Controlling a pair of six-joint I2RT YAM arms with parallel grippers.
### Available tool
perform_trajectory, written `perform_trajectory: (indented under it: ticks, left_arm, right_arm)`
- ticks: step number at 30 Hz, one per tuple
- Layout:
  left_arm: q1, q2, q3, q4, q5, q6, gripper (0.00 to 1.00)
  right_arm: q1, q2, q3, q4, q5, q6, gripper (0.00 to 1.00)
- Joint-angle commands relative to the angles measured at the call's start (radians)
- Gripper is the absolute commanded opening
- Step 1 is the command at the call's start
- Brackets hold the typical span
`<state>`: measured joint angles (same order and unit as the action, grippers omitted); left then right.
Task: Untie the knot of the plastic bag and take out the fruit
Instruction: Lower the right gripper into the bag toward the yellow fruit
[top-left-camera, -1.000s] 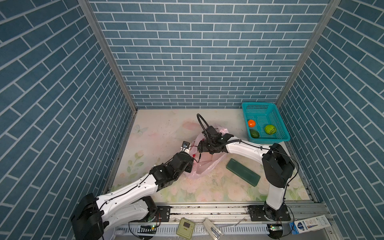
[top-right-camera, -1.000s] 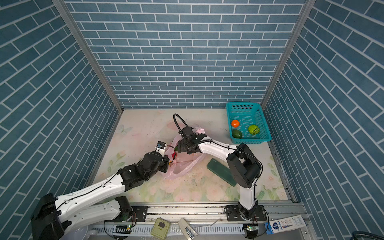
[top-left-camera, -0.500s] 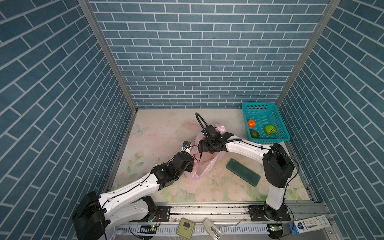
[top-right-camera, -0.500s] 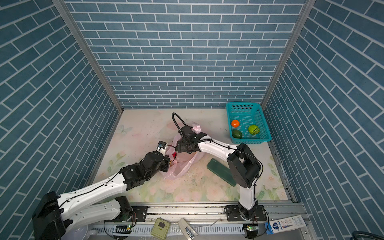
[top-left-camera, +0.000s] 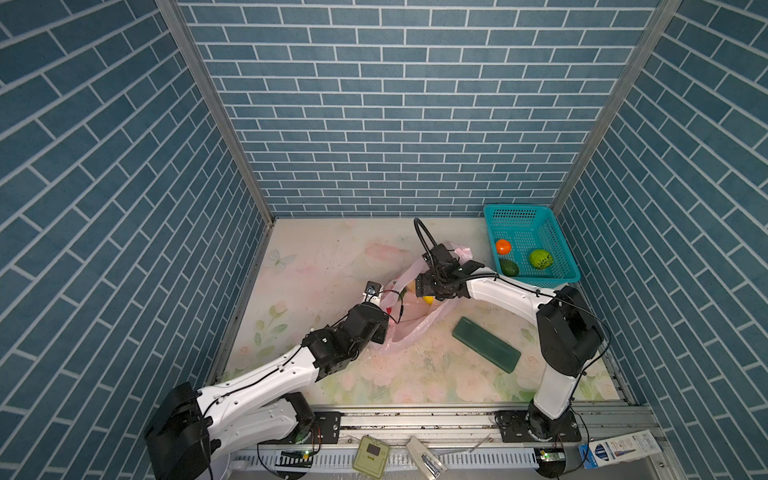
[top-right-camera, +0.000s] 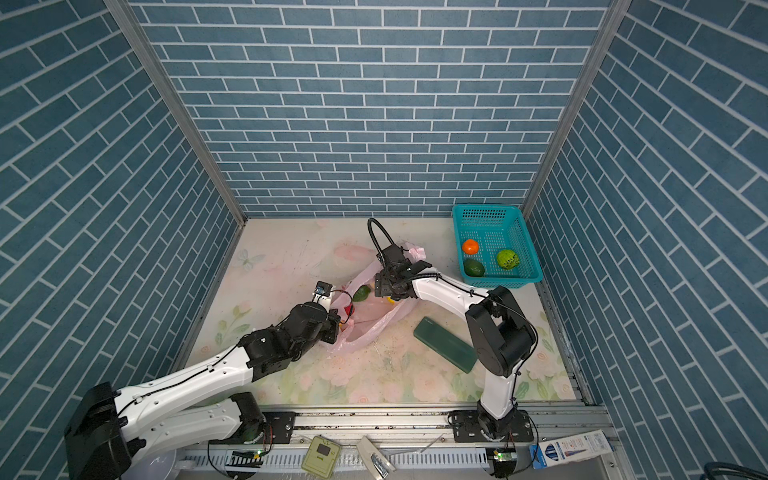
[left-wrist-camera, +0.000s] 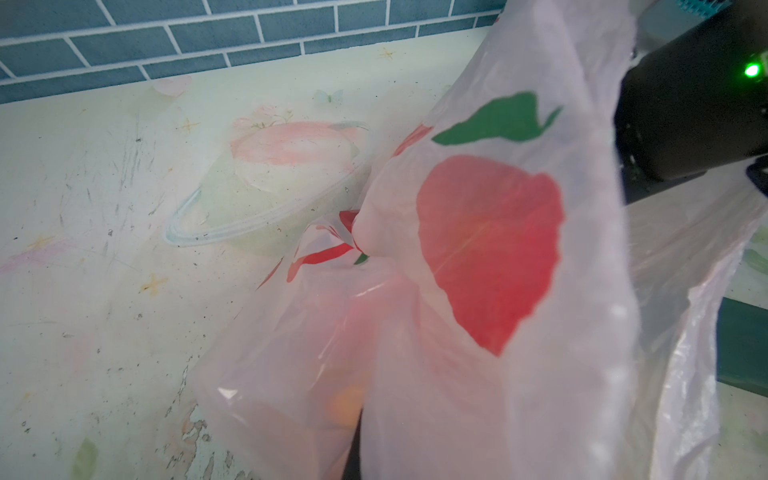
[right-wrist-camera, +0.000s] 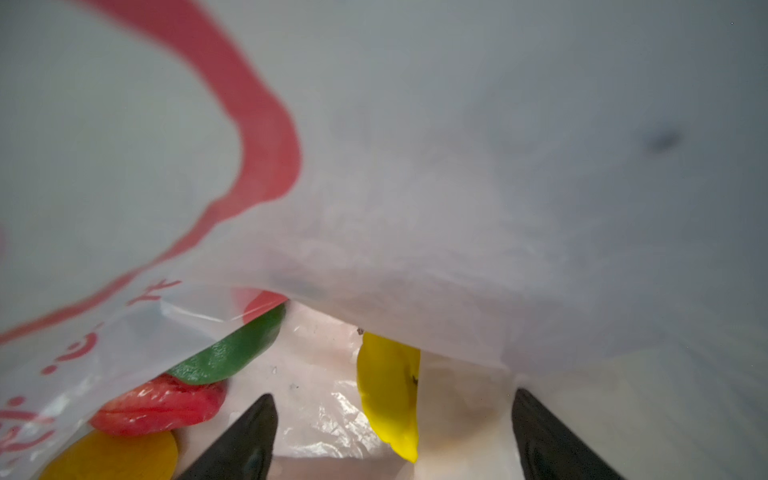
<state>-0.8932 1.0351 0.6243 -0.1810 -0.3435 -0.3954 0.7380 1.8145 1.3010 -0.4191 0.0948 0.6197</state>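
The pale-pink plastic bag (top-left-camera: 415, 328) (top-right-camera: 374, 328) lies mid-table with its mouth open; the knot is out of view. My left gripper (top-left-camera: 384, 330) (top-right-camera: 334, 328) is shut on the bag's near rim, and plastic (left-wrist-camera: 490, 257) drapes over its jaws. My right gripper (top-left-camera: 424, 291) (right-wrist-camera: 392, 394) is open inside the bag mouth, with a yellow fruit (right-wrist-camera: 390, 390) (top-right-camera: 390, 298) between its fingers (right-wrist-camera: 249, 440) but not gripped. A green fruit (right-wrist-camera: 232, 349) (top-right-camera: 361, 293), a red one (right-wrist-camera: 162, 405) and an orange-yellow one (right-wrist-camera: 112, 457) lie beside it in the bag.
A teal basket (top-left-camera: 557, 245) (top-right-camera: 523, 245) at the back right holds an orange fruit (top-left-camera: 503, 246), a dark green one (top-left-camera: 509, 267) and a bright green one (top-left-camera: 540, 258). A flat dark green block (top-left-camera: 486, 344) (top-right-camera: 446, 344) lies right of the bag.
The right gripper has edged a little to the right and toward the back in the bag mouth. The left arm has barely moved and keeps its hold on the rim.
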Motion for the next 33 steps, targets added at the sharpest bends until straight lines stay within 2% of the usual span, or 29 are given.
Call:
perform_trajectory:
  ticks: [1,7,11,15,20,23,29,33]
  left_arm:
    - [-0.007,0.001,0.02,0.005,-0.014,-0.007,0.0]
    - [-0.012,-0.003,0.011,0.005,-0.015,-0.008,0.0]
    - [-0.012,-0.007,0.011,0.001,-0.018,-0.006,0.0]
    - [-0.012,-0.019,0.011,-0.008,-0.023,-0.005,0.0]
    - [-0.012,-0.03,0.0,-0.013,-0.029,-0.006,0.0]
    - [-0.012,-0.031,-0.005,-0.007,-0.029,-0.007,0.0]
    - [-0.012,-0.018,-0.004,0.009,-0.029,-0.007,0.0]
    - [-0.012,-0.011,0.002,0.015,-0.028,-0.007,0.0]
  right_arm:
    - [-0.006,0.027,-0.055,0.054,-0.086,0.002,0.88]
    - [-0.007,0.089,-0.129,0.236,-0.242,0.047,0.87]
    - [-0.005,0.071,-0.142,0.325,-0.298,0.025,0.87]
    - [-0.001,-0.01,-0.148,0.295,-0.315,-0.028,0.87]
    - [0.018,-0.06,-0.071,0.035,-0.205,-0.058,0.87]
    - [0.04,-0.082,-0.033,-0.047,-0.188,-0.069,0.87]
    - [0.078,-0.04,0.056,-0.038,-0.22,-0.08,0.87]
    - [0.084,0.015,0.134,-0.049,-0.191,-0.128,0.87]
